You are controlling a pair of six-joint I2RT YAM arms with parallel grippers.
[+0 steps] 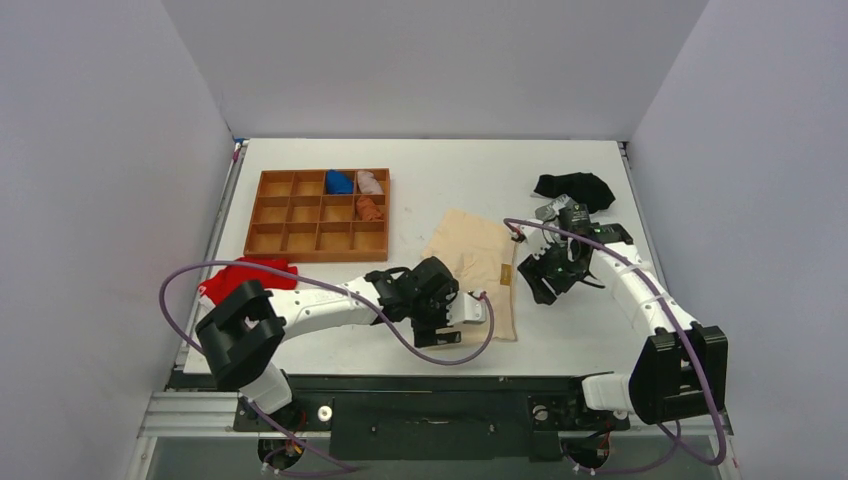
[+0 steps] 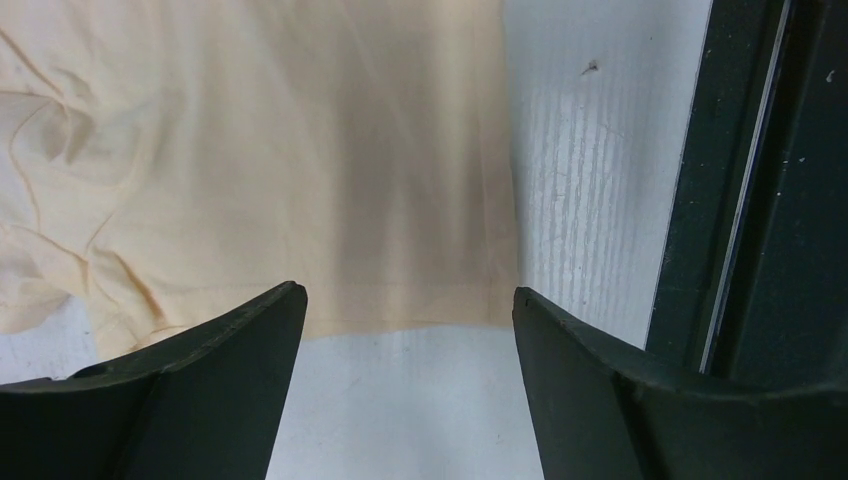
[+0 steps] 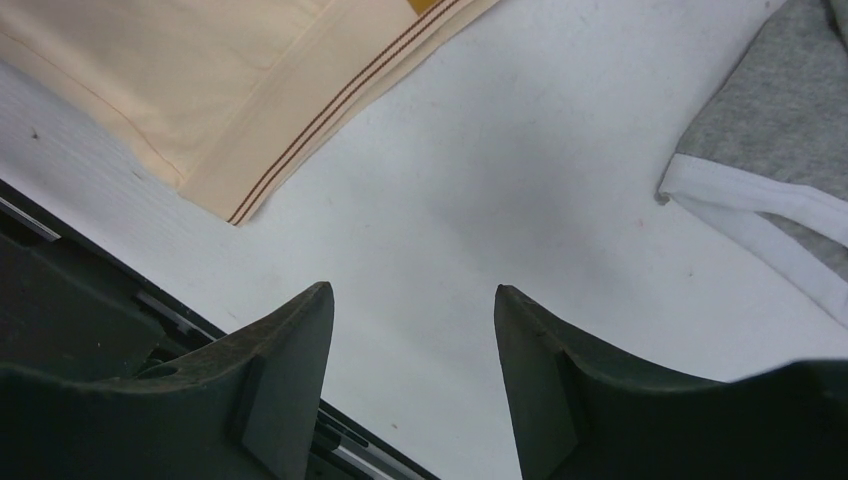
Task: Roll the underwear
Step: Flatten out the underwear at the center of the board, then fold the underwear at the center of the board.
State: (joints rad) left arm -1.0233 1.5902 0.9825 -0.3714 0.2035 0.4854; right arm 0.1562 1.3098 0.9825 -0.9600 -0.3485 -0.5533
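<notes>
Both spread wide and empty, the left gripper (image 2: 410, 300) hangs over an edge of the flat cream underwear (image 1: 478, 258), the right gripper (image 3: 412, 292) over the table (image 3: 520, 180) beside it.

Left fingers (image 2: 200, 400) apart; right fingers (image 3: 250, 400) apart

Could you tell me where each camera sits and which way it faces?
Top external: above and behind the robot, looking down on the table; left arm and right arm show, bases at the bottom.
Left wrist: looks down past the open left gripper at the underwear and the table edge.
Right wrist: looks down past the open right gripper at the underwear's striped corner and a grey garment.
Shared: all three show the underwear.
</notes>
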